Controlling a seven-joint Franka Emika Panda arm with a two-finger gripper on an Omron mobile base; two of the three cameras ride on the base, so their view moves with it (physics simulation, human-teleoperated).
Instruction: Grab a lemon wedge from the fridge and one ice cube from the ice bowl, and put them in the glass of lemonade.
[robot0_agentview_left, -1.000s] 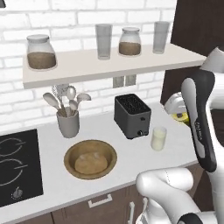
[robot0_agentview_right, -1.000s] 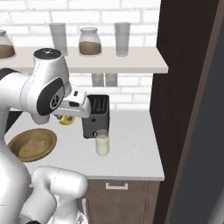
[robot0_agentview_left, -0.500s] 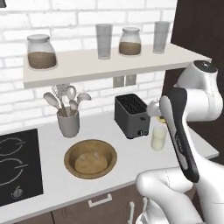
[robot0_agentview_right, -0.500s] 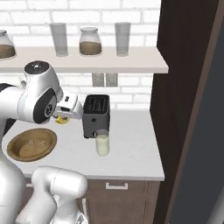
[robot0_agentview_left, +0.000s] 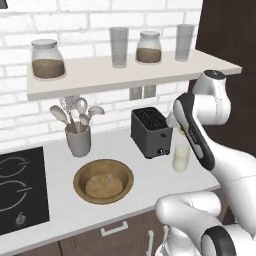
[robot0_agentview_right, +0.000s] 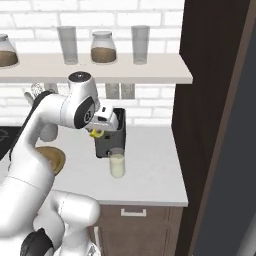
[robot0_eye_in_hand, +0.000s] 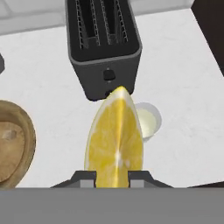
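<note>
While the bowl (robot0_eye_in_hand: 15, 144) is sitting off to your left, your gripper (robot0_eye_in_hand: 113, 177) is clamping its fingers on the lemon wedge (robot0_eye_in_hand: 115, 138), carrying it above the counter (robot0_eye_in_hand: 183, 87) toward the glass of lemonade (robot0_eye_in_hand: 147, 120) just right of it. Open counter is lying beyond; the toaster (robot0_eye_in_hand: 103, 48) is crowding the glass behind.

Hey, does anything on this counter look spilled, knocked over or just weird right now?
Nothing stands out. The toaster, utensil cup, ice bowl and glass of lemonade all stand upright, with no spill. The end effector holds the lemon wedge above the counter.
</note>
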